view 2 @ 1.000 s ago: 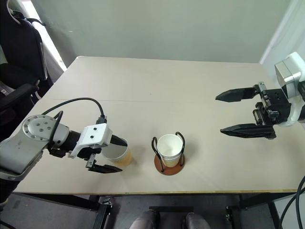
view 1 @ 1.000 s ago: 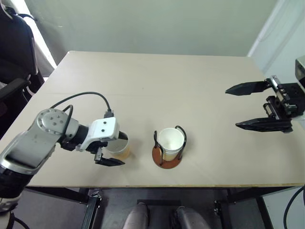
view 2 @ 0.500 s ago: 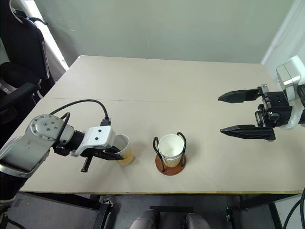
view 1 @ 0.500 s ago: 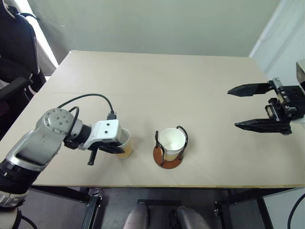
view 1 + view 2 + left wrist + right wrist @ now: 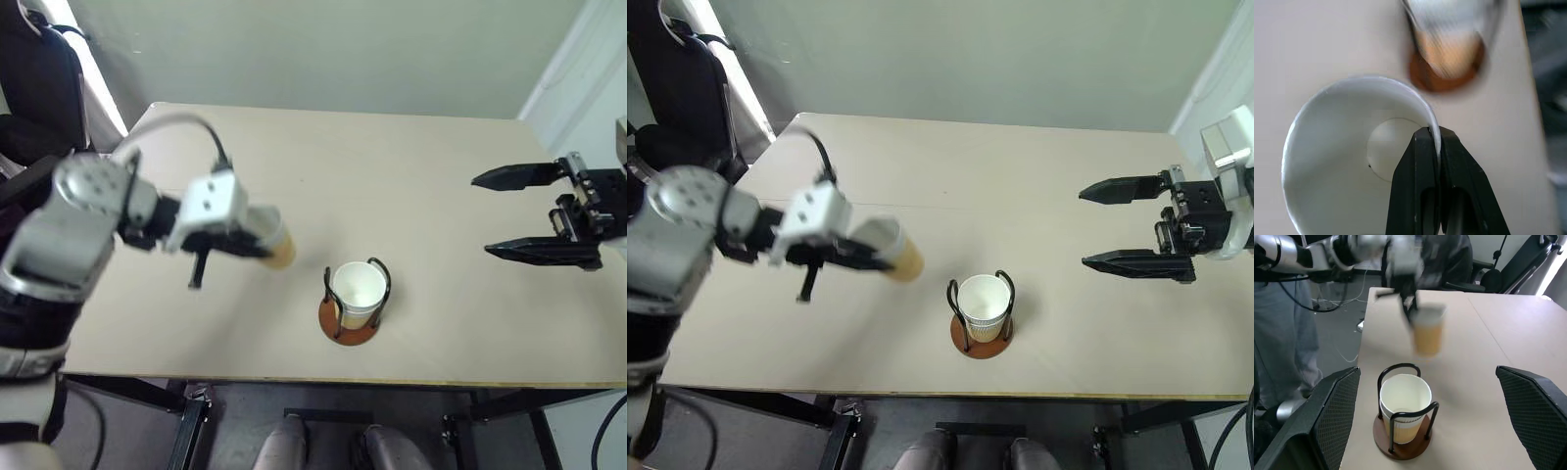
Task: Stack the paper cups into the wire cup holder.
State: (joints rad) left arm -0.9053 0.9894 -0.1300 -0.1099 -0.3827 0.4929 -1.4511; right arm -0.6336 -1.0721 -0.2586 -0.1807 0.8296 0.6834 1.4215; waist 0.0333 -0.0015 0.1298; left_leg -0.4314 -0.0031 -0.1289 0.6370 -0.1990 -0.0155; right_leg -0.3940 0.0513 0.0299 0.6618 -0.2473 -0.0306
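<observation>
Pinching the wall of a tan-yellow tapered paper cup (image 5: 271,245) with a white interior, the left tool (image 5: 1434,147) is seen with its two black fingers shut on the rim, one inside and one outside. This cup is held above the beige desk (image 5: 392,186), clear of its surface, to the left of the wire cup holder (image 5: 355,305) with a reddish-brown disc base. A second paper cup (image 5: 358,290) is seated upright within the black wire loops. The right tool (image 5: 524,211) is held wide apart and empty at the desk's right edge.
</observation>
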